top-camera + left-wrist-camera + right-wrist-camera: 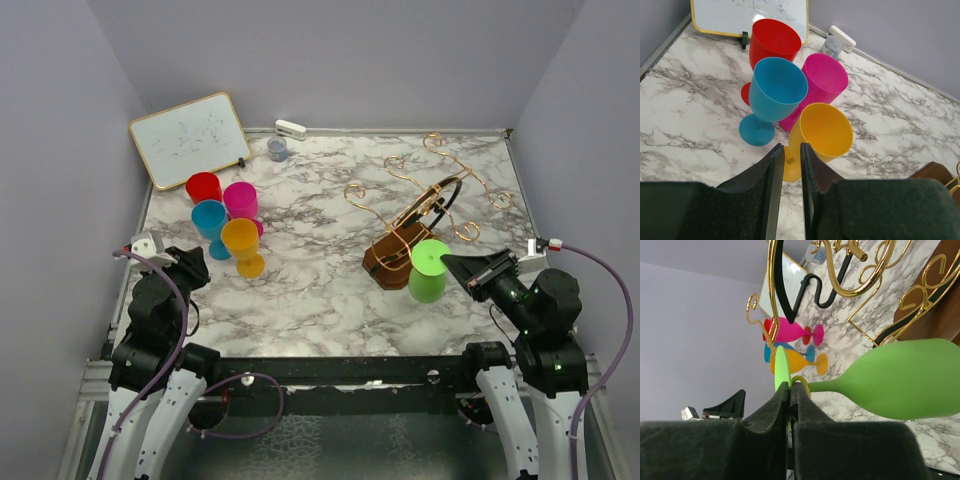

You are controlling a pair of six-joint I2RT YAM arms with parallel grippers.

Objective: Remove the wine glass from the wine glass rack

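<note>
A green wine glass (pixel 428 272) hangs bowl-down on a curled arm of the copper wire wine glass rack (pixel 428 196), right of the rack's brown wooden base (pixel 385 262). My right gripper (pixel 456 265) is shut on the edge of the glass's flat foot (pixel 781 365). In the right wrist view the gripper (pixel 790 386) pinches that foot, the green bowl (pixel 910 380) lies to the right, and a gold wire loop (pixel 801 381) circles the stem. My left gripper (pixel 186 263) rests at the near left. Its jaws (pixel 792 147) stand narrowly apart and empty.
Red (pixel 204 187), pink (pixel 241 200), blue (pixel 209 220) and yellow (pixel 242 243) glasses stand together at the left, just ahead of my left gripper. A whiteboard (pixel 190 137) leans at the back left. A grey tape roll (pixel 277 149) and a white object (pixel 291 129) lie by the back wall.
</note>
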